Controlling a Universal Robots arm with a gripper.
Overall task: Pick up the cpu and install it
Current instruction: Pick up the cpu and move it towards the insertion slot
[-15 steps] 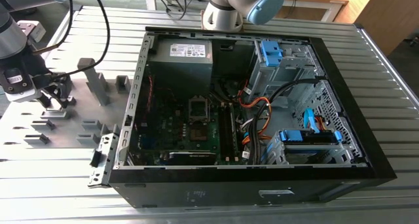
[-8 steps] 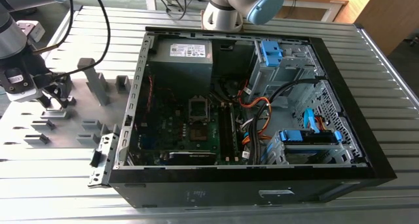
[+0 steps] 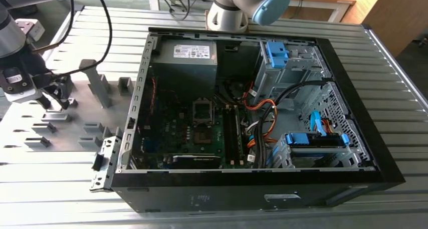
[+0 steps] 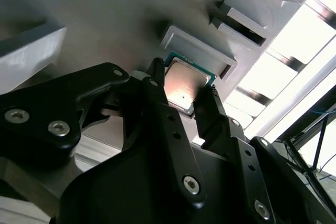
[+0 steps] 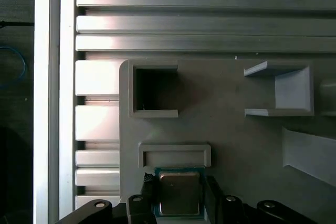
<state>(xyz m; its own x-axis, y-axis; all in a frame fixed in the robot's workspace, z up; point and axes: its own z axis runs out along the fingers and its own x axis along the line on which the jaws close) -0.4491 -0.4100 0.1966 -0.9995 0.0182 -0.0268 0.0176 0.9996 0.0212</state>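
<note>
- Gripping the cpu (image 4: 185, 88) by two opposite edges, the gripper (image 4: 184, 100) has its fingers (image 4: 160, 103) closed onto the chip, one on each side. The silver top faces the camera in both wrist views.
- The cpu (image 5: 178, 192) sits over the grey plate (image 5: 236, 145), just beside a low rectangular holder frame (image 5: 174, 156). I cannot tell whether it rests on the plate or is clear of it.
- In the exterior view the gripper (image 3: 57, 101) hangs over that plate at the exterior view's left. It is well apart from the open computer case (image 3: 267, 189), which lies on the slatted tabletop (image 3: 67, 189).
- Risk: the hold is only on thin edges, so a small tilt or jolt could let the chip pivot or slip out and fall onto the plate.
- Risk: with the frame so near, a sideways move before the chip is well clear could catch an edge on it and knock the chip askew in the fingers.
- Risk: the socket (image 3: 204, 120) on the motherboard (image 3: 174, 134) lies deep inside the case, with cables (image 3: 264, 113) close by. A chip that arrives skewed or turned the wrong way would probably not seat and could damage the contacts.
- Risk: the fingers overhang the chip's sides, so they may foul the socket's surround on the way down.
</note>
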